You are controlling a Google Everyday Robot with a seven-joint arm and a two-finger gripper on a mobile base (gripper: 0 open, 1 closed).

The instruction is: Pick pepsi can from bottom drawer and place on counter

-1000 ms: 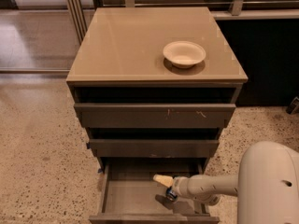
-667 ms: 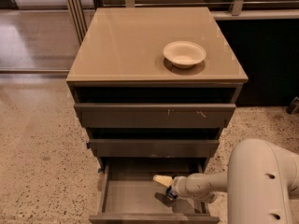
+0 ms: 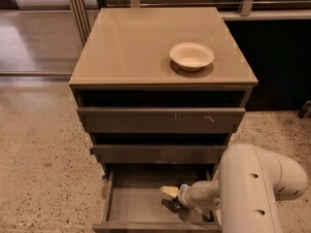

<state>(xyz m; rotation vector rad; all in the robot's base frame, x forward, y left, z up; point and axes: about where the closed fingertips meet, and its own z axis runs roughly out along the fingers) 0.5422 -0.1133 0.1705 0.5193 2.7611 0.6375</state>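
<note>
Remaining in the bottom drawer, front right corner, the claw is barely shifted; its grip cannot be told; lifting is judged pending.

The white arm folds low, its gripper stretched leftward beyond the wrist.

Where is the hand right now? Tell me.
In the camera view, the hand is low inside the open bottom drawer, right of its middle, reaching in from the right, well below the bowl on the counter.
</note>
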